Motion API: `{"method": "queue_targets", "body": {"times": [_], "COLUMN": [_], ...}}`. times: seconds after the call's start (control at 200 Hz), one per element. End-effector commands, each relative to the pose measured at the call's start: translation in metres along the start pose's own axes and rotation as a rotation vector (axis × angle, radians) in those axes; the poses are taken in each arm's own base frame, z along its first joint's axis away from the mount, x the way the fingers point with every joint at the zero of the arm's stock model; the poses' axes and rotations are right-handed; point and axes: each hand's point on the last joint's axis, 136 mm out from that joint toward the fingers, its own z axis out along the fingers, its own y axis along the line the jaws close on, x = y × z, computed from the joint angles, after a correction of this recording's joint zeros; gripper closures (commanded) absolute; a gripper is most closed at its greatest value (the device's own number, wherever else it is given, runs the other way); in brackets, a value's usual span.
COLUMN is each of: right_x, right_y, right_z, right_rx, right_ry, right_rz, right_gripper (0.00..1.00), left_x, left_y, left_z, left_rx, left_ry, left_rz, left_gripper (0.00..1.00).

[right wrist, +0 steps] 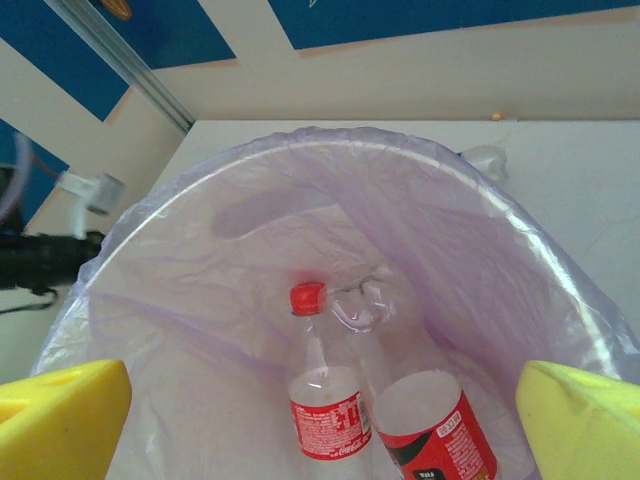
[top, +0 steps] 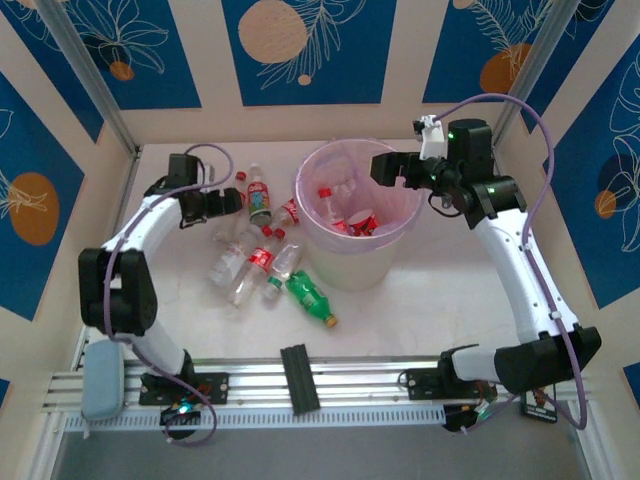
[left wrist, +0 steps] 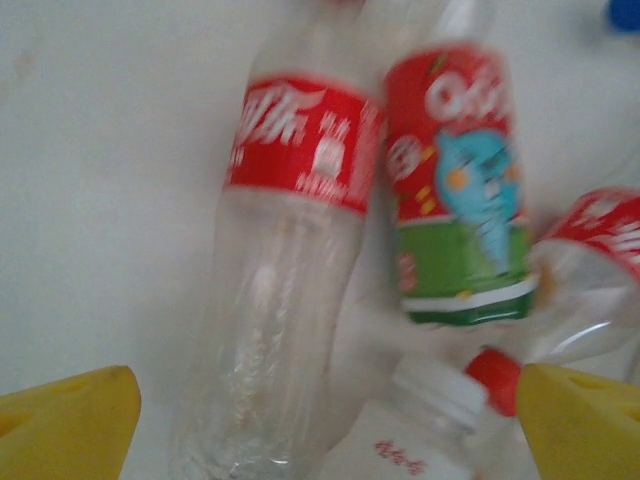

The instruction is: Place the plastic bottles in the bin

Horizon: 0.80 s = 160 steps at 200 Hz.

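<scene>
Several plastic bottles [top: 252,262] lie in a loose pile on the table left of the bin [top: 310,240], clear ones with red labels, and a green one [top: 308,297] with a yellow cap nearest the front. My left gripper [top: 237,200] hovers open at the pile's far end. In the left wrist view its yellow fingers [left wrist: 65,425] stand wide apart over a clear red-labelled bottle [left wrist: 290,250], beside a red-and-green labelled one [left wrist: 460,190]. My right gripper [top: 385,167] is open above the bin's far right rim. Two red-labelled bottles [right wrist: 325,405] lie inside on the lilac bag [right wrist: 480,260].
Cream walls with blue panels close in the table at the back and sides. A black block [top: 299,378] sits on the aluminium rail at the near edge. Bare tabletop [top: 440,300] lies right of and in front of the bin.
</scene>
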Motion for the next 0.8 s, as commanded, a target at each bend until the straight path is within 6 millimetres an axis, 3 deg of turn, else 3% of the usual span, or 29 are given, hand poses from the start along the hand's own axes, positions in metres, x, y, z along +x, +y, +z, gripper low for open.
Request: {"method": "queue_targets", "body": {"times": [0.0, 0.175, 0.61, 0.795], "right_x": [0.007, 0.009, 0.013, 0.015], "right_y": [-0.001, -0.005, -0.019, -0.023], "right_z": [-0.004, -0.002, -0.001, -0.005], "right_rx": [-0.001, 0.006, 0.03, 0.041], "right_ry": [0.021, 0.026, 0.024, 0.018], "right_rz": [0.011, 0.015, 0.03, 0.038], "right_gripper": [0.01, 0.01, 0.02, 0.02], "left_x": [-0.001, 0.013, 0.034, 0.035], "left_y": [0.006, 0.016, 0.036, 0.04], "left_z": [0.009, 0.034, 0.065, 0.07], "left_rx": [-0.024, -0.054, -0.124, -0.139], "left_ry": [0.005, 0.079, 0.149, 0.142], "left_rz": [0.009, 0.009, -0.016, -0.03], "left_gripper": [0.05, 0.11, 0.14, 0.25]}}
